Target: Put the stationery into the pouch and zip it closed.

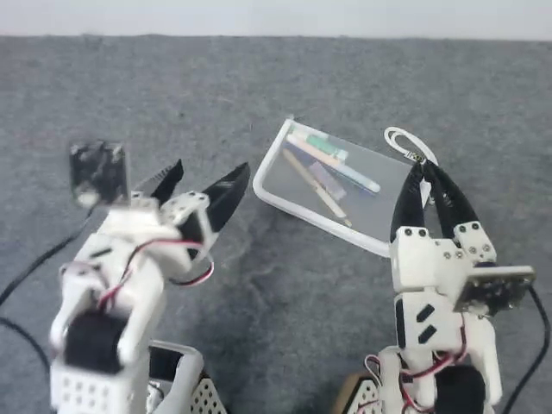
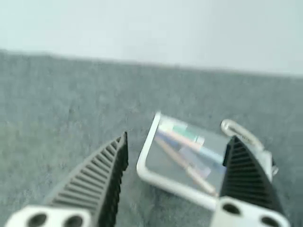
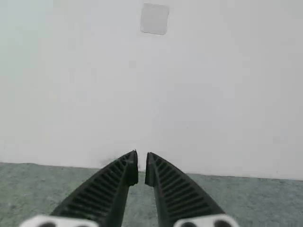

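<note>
- Jaws of the left gripper (image 1: pixel 211 168) stand wide apart and empty, just beside the pouch (image 1: pixel 379 203). The right gripper (image 1: pixel 424 168) is almost together, also empty, over the pouch's other end.
- What is the risk?
- The stationery (image 1: pixel 328 168) lies inside already. I think the pouch may slide on the table (image 1: pixel 129 86) if one arm pulls the zip alone.
- And what is unclear?
- The right gripper covers the zip slider, so I cannot tell if the zip is closed.
</note>
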Tool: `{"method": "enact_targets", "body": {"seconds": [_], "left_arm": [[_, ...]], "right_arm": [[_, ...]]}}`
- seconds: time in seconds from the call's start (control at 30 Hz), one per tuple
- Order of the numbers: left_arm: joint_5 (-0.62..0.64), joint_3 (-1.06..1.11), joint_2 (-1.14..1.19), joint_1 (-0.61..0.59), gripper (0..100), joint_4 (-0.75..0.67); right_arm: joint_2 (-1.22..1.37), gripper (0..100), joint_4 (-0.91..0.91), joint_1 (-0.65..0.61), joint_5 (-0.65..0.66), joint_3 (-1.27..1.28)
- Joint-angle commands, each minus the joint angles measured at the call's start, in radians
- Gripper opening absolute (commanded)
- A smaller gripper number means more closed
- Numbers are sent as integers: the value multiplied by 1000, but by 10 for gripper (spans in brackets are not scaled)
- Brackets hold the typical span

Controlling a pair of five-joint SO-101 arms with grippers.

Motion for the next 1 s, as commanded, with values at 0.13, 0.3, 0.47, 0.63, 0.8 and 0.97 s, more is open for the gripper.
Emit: {"method": "enact_targets", "body": {"seconds": [0.13,0.3,0.47,0.63,0.8,0.97], "left_arm": [[-9,21,-356,-5,147,-75],[-106,134,-493,-3,59,-158],[-137,157,-580,-3,24,-192],[-143,143,-574,-3,25,-187],[-144,104,-574,-3,26,-92],[-163,24,-574,-3,26,46]], "right_arm": [[-39,3,35,-15,84,-54],[-39,6,124,-15,115,-127],[-41,6,197,-15,109,-219],[-41,6,308,-15,110,-322],[-41,6,467,-13,109,-407],[-42,6,611,-8,109,-477]]}}
